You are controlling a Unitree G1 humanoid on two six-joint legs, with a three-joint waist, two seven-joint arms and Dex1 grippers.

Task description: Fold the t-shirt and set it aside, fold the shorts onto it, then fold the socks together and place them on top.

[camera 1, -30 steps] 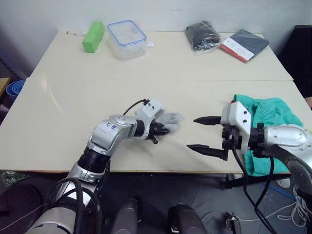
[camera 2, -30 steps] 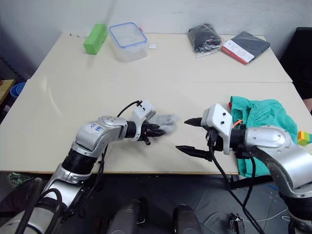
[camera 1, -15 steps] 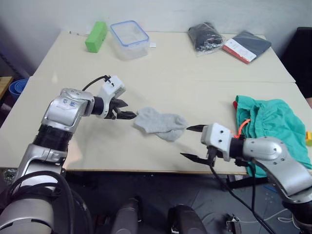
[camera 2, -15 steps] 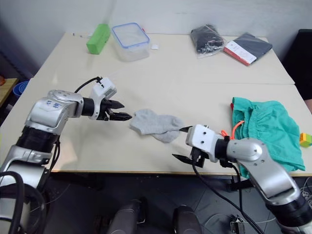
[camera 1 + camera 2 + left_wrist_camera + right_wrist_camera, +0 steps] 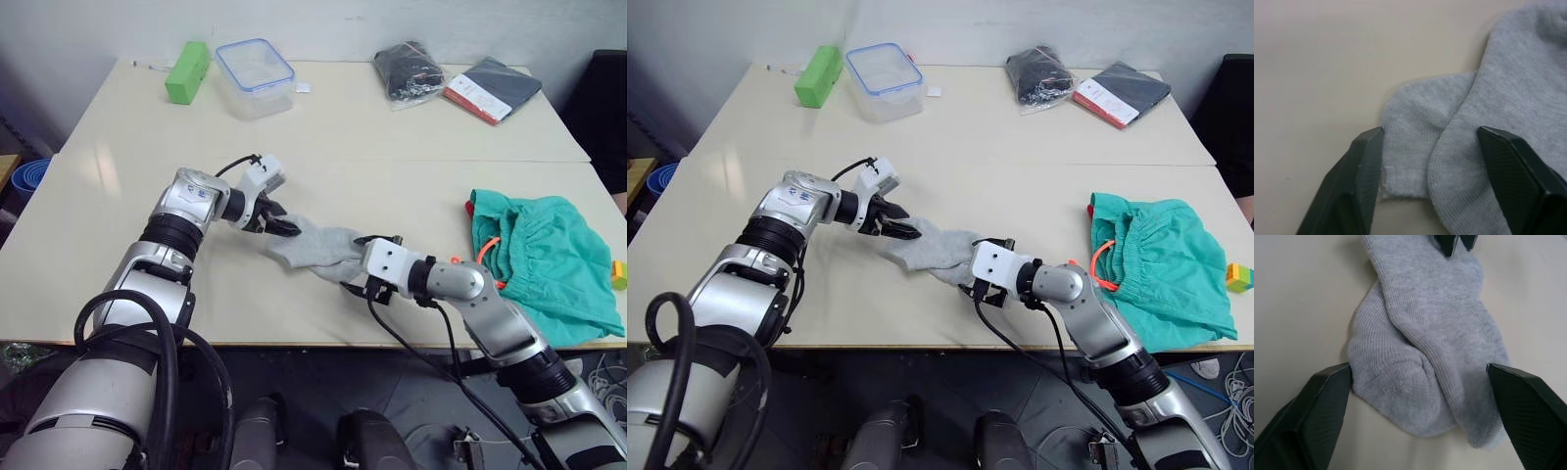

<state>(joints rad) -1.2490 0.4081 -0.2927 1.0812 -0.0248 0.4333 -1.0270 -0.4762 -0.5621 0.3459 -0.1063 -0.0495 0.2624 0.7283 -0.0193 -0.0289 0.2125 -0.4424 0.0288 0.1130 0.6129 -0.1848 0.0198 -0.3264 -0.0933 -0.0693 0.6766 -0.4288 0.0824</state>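
The grey socks [image 5: 315,249] lie overlapped and flat on the table near the front middle. My left gripper [image 5: 285,227] is open at their left end, and its fingers [image 5: 1354,186] straddle the cloth edge [image 5: 1415,147]. My right gripper [image 5: 359,264] is open at their right end, with the rounded sock end [image 5: 1415,377] between its fingers [image 5: 1317,406]. The teal shorts [image 5: 544,262] with an orange drawstring [image 5: 488,247] lie bunched at the right. A thin red edge of the t-shirt [image 5: 469,208] shows at their left corner; the shorts hide the rest.
At the back stand a green block [image 5: 187,71] and a clear blue-rimmed container [image 5: 255,76], with a black bagged cloth [image 5: 407,70] and a dark booklet [image 5: 492,90] to the right. A small coloured block [image 5: 619,274] sits at the right edge. A seam [image 5: 323,162] crosses the table.
My left gripper has come back from the left to the socks' left end. The right gripper has moved in from the front right to their right end. The socks have barely moved.
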